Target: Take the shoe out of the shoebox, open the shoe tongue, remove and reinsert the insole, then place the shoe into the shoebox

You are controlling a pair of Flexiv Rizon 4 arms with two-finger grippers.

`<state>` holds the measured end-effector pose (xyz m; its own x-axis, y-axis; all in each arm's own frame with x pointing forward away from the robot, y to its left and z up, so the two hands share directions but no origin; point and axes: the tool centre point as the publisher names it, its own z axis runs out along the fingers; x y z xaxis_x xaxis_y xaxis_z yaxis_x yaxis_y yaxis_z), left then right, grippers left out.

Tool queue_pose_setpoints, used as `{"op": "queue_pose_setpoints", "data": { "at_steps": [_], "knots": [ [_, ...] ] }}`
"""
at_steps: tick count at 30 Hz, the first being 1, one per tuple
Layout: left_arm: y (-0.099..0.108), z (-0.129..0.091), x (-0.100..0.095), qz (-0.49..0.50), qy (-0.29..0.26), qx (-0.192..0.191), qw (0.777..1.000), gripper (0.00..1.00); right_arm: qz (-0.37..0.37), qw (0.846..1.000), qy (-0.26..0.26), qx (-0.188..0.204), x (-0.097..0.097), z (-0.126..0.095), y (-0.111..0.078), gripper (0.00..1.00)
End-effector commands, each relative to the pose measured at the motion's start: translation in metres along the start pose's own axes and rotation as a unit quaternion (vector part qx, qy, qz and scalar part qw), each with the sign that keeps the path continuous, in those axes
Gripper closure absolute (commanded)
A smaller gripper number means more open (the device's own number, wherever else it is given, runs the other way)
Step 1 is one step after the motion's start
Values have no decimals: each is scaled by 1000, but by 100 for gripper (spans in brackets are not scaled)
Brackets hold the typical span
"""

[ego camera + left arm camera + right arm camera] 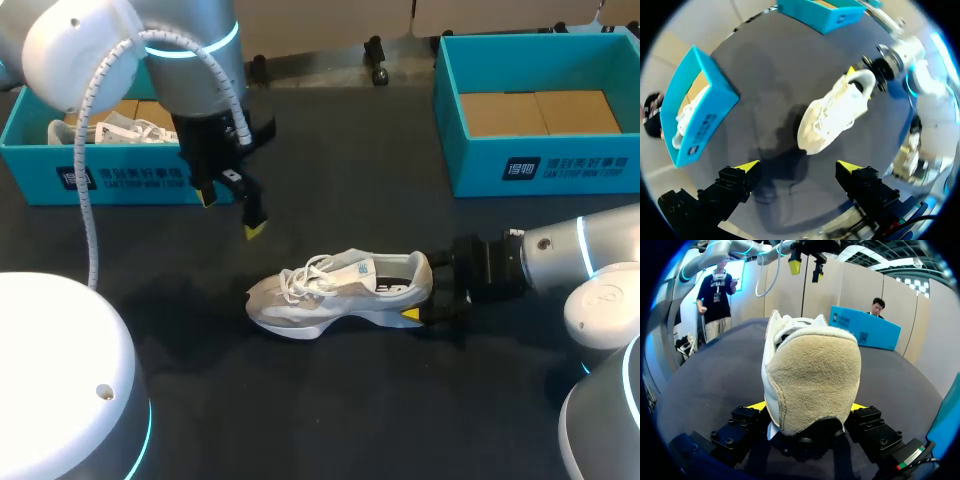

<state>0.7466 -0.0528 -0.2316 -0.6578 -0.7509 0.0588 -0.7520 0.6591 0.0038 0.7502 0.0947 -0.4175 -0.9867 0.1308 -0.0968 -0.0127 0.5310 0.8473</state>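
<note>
Shoe (335, 290) is set on table (300, 410), upright on sole. Heel is gripped by R gripper (425, 297); long axis runs straight ahead of it, toe farthest. L gripper (231, 213) is spread, empty, poised above; laces/tongue lie below & ahead of it, so L arm is judged nearer for tongue.

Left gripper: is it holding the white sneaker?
No, the left gripper hangs open above the table, apart from the white sneaker.

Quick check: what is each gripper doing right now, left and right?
Left gripper: open, holding nothing, clear of the shoe.
Right gripper: shut on the shoe, at its heel.
</note>
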Motion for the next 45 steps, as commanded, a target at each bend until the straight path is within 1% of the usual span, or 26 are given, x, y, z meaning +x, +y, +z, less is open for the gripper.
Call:
{"op": "queue_pose_setpoints", "data": {
  "at_steps": [1,5,6,7,10,20,25,32,41,45],
  "knots": [
    [-9,5,13,-70,-4,3,998,0,0,1000,-1,4,0,6,0,100],
    [-15,11,24,-133,14,5,991,0,0,1000,-1,4,0,6,0,100],
    [-16,12,27,-142,11,10,990,0,0,1000,-1,4,0,6,0,100],
    [-17,13,30,-150,20,4,988,0,0,1000,-1,4,0,6,0,100],
    [-21,18,39,-177,23,10,984,0,0,1000,-1,4,0,6,0,100],
    [-34,32,75,-197,11,17,980,0,0,1000,-1,4,0,6,0,100],
    [-45,40,90,-212,1,24,977,0,0,1000,-1,4,0,6,0,100],
    [-62,54,112,-220,-11,23,975,0,0,1000,-1,4,0,6,0,100],
    [-82,70,135,-227,-22,20,974,0,0,1000,-1,4,0,6,0,100],
    [-90,78,142,-232,-27,15,972,0,0,1000,-1,4,0,6,0,100]
  ]
}}
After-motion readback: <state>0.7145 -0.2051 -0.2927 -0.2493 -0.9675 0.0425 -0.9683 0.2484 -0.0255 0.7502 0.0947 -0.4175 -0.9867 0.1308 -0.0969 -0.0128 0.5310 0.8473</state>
